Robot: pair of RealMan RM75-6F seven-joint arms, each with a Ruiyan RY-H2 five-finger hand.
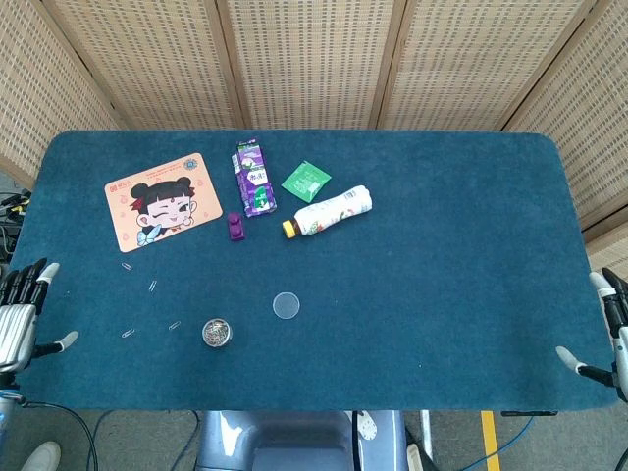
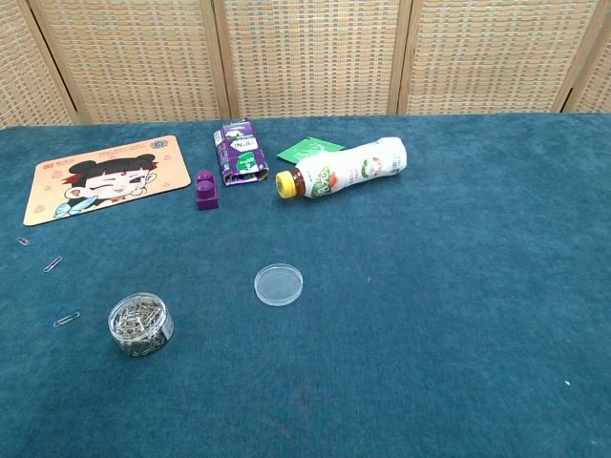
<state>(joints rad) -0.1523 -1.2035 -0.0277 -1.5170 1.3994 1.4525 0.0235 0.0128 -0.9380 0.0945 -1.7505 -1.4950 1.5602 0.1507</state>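
Fingers spread on left hand (image 1: 22, 312) and right hand (image 1: 606, 334), beside felt table (image 1: 442, 294); round clear lid (image 1: 286, 305).

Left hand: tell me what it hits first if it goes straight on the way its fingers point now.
The left hand sits at the table's left edge, fingers pointing up the picture. That line looks free along the edge; the loose paper clips and cartoon mat lie off to its right. Depth is uncertain.

Woven rattan screens (image 1: 314, 59) behind table (image 1: 461, 294)
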